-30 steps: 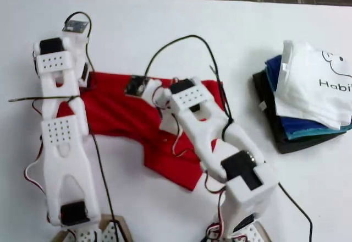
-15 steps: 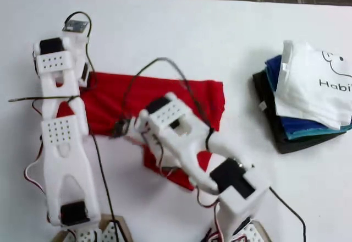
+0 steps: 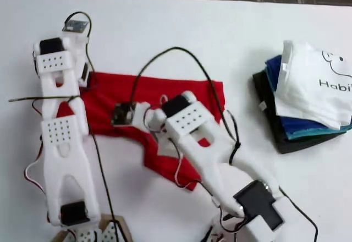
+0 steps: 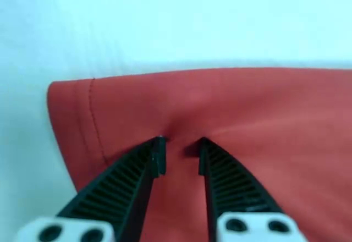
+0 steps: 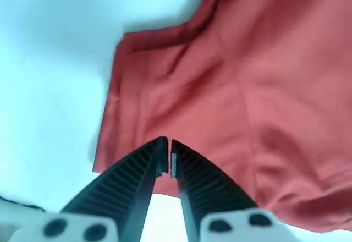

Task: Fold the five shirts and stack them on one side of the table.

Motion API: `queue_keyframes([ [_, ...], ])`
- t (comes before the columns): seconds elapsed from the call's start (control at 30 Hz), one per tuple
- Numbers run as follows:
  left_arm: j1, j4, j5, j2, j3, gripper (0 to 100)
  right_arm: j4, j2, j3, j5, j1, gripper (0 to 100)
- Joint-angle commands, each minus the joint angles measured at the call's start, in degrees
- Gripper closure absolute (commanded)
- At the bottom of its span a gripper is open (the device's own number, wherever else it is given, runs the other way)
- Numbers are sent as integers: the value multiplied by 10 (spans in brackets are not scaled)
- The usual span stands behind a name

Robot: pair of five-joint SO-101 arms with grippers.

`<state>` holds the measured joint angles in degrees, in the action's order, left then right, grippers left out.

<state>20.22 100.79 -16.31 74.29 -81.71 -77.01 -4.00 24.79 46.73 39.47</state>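
Note:
A red shirt [image 3: 113, 99] lies spread out, partly folded, in the middle of the white table [image 3: 165, 27]. My left gripper [image 3: 87, 80] rests at the shirt's left end. In the left wrist view its tips [image 4: 180, 155] press into the red cloth [image 4: 247, 104], and the cloth lies flat between them. My right gripper [image 3: 144, 115] hangs over the shirt's middle. In the right wrist view it [image 5: 166, 157] is shut with nothing visibly between the fingers, above the hem of the red shirt [image 5: 247, 88].
A stack of folded shirts [image 3: 308, 99], white on top of blue, teal and black ones, sits at the table's right side. Black cables [image 3: 181, 52] arch over the shirt from the right arm. Bare table surrounds the shirt at the back and front left.
The right arm swung from the shirt's far edge toward the front left, then back over the shirt's middle. The left arm stayed put. The shirt has hardly shifted.

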Motion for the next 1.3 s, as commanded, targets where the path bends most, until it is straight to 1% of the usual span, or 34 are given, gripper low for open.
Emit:
queue_keyframes([
  [0.0, -4, -10, 4, 3, -1, 867, 29, -2, 25, -2, -2, 974],
  [0.1, -4, -10, 4, 3, -1, 867, 35, 15, 33, -34, 5, 972],
  [0.27, -4, -10, 4, 3, -1, 867, 36, 28, 45, -43, 40, 911],
  [0.53, -4, -10, 4, 3, -1, 867, 69, 46, 88, -45, 86, 911],
  [0.6, -4, -10, 4, 3, -1, 867, 68, 42, 88, -65, 94, 911],
  [0.67, -4, -10, 4, 3, -1, 867, 59, 35, 83, -76, 95, 911],
  [0.93, -4, -10, 4, 3, -1, 867, 10, -65, 82, -75, 95, 909],
  [1.07, -4, -10, 4, 3, -1, 867, -7, -71, 104, -74, 123, 902],
  [1.27, -4, -10, 4, 3, -1, 867, 10, -70, 135, -75, 153, 747],
])
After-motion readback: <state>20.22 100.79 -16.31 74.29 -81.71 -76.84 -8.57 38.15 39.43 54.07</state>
